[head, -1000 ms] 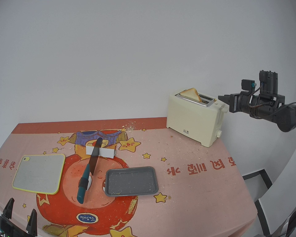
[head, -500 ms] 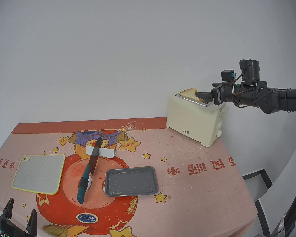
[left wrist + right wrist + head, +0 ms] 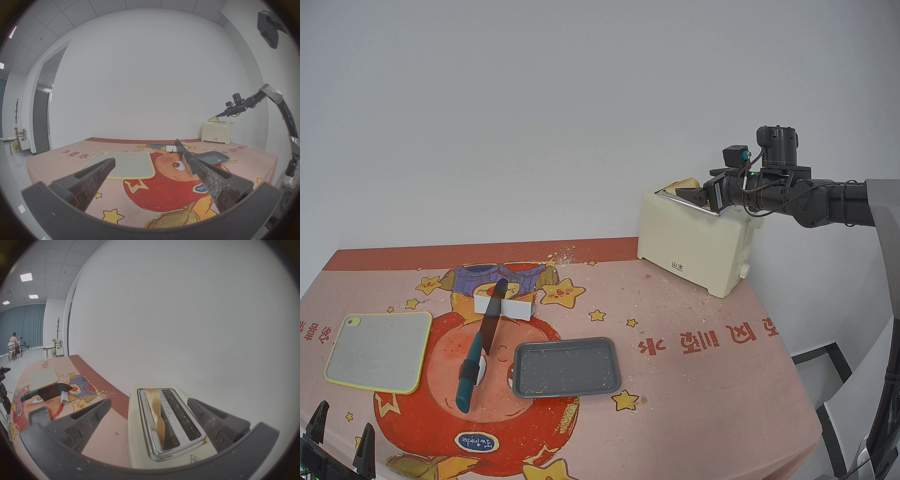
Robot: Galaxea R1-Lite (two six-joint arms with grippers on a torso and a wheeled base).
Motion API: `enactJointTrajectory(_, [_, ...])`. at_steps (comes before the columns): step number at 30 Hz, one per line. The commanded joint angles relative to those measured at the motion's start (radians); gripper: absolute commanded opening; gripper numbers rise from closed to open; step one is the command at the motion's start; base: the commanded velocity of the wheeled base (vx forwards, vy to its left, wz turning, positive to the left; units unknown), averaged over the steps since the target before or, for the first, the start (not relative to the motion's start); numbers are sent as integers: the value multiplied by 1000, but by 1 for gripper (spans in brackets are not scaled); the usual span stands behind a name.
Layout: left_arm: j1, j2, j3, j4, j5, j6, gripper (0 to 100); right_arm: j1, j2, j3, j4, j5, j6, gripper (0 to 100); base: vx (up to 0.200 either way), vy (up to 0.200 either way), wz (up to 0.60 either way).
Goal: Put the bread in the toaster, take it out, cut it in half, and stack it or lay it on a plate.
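At your far left, the left gripper (image 3: 151,161) hangs low over the near edge of the table (image 3: 700,375), its jaws spread wide with nothing between them. Just beyond it lies the cutting board (image 3: 378,351), flat on the cloth. To the right of the board you have the knife (image 3: 478,350), its dark blade propped on a small white block (image 3: 515,308) and its teal handle pointing toward the near edge. Just beside the knife sits the grey tray (image 3: 566,367), dusted with crumbs. Well apart, at the far right corner by the wall, stands the toaster (image 3: 690,247). The bread (image 3: 682,185) is upright in one of its two slots, with its top poking out above the rim. Your right gripper (image 3: 149,402) is level with the toaster's top, jaws open on either side of the slice and gripping nothing.
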Motion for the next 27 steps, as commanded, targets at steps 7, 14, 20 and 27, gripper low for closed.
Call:
enactJointTrajectory(7, [-1, -10, 18, 0, 0, -1, 100, 3, 60, -77, 29, -5, 1, 100, 0, 0, 0])
enactJointTrajectory(14, [-1, -10, 18, -1, 0, -1, 100, 3, 54, -77, 33, -5, 0, 0, 0, 0, 0])
enactJointTrajectory(20, [-1, -10, 18, -1, 0, -1, 100, 1, 46, -77, 35, -5, 1, 0, 0, 0, 0])
enactJointTrajectory(27, [-1, -10, 18, 0, 0, -1, 100, -2, -11, -76, 49, -4, 6, 0, 0, 0, 0])
